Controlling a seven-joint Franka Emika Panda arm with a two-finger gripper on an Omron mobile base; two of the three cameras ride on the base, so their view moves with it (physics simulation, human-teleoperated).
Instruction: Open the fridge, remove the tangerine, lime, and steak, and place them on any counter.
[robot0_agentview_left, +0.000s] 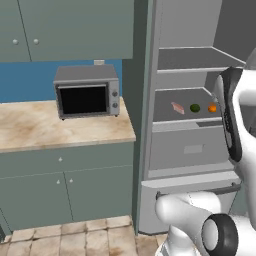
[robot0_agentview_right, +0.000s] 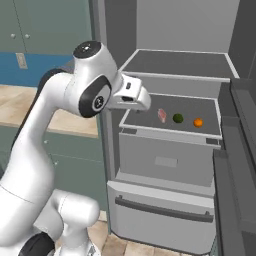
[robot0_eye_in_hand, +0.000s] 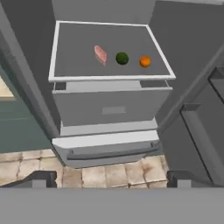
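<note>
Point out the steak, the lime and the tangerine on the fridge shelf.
steak (robot0_eye_in_hand: 100, 54): hand view, middle of the pink slab.
lime (robot0_eye_in_hand: 122, 58): hand view, centre of the dark green fruit.
tangerine (robot0_eye_in_hand: 145, 61): hand view, centre of the orange fruit.

My three views are rendered, lit flat and even, with no lamp or window I can point to as a source. The fridge (robot0_eye_in_hand: 109, 105) interior reads mid-grey, its side walls darker than the shelf floor, and I see only faint soft shading under the steak (robot0_eye_in_hand: 100, 54), the lime (robot0_eye_in_hand: 122, 58) and the tangerine (robot0_eye_in_hand: 145, 61). No glare sits on my white arm, just smooth gradients. The counter (robot0_agentview_left: 45, 127) looks bright and washed, its veins smeared. Everything is soft and low in resolution, edges jagged, without any depth blur or bending of straight lines near the borders
</note>
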